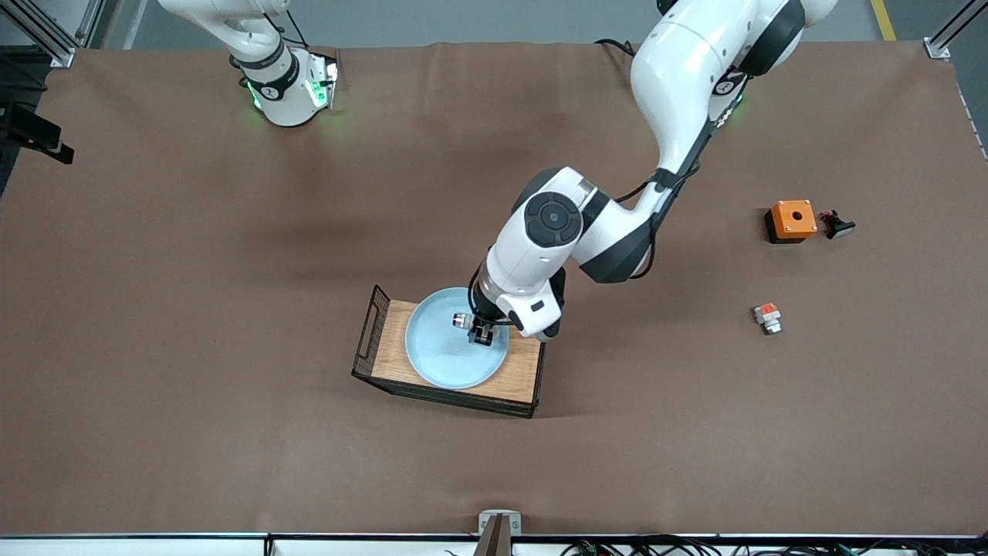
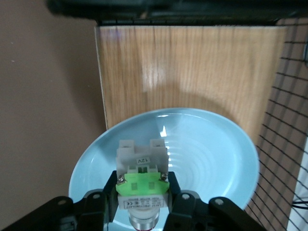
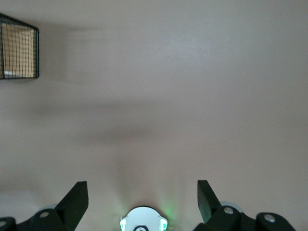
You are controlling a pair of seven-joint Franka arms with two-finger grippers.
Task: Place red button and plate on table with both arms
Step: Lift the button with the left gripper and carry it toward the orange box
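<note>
Overhead, the right arm is waiting near its base, at the right arm's end of the tabletop [image 1: 193, 309]. The right gripper [image 3: 142, 195] is hanging over bare brown sheet with its jaws spread wide and nothing between them; a corner of the wire rack [image 3: 19, 47] is showing in the right wrist view.

Taking the wire rack [image 1: 448, 351] as the landmark: it is sitting on the tabletop about midway between the two arms' ends, and its wooden top is carrying the plate [image 1: 444, 359]. The plate is lying flat on the rack and covering most of the wood.

The left arm is reaching out from its base to the rack, and the left gripper [image 1: 480, 330] is hovering over the plate, toward the plate's edge on the left arm's side. Its jaws are clenching the red button [image 2: 142, 185]: the fingers [image 2: 180, 204] are pressing on either side of the green block, with the white end pointing away from the gripper. Whether the button is touching the plate cannot be told.

Toward the left arm's end from the rack, well apart from it, a small piece with an orange-red block [image 1: 767, 317] is lying on the tabletop. Farther from the front camera than that piece, an orange square box [image 1: 791, 221] is sitting with a small dark part [image 1: 837, 225] just beside it.
</note>
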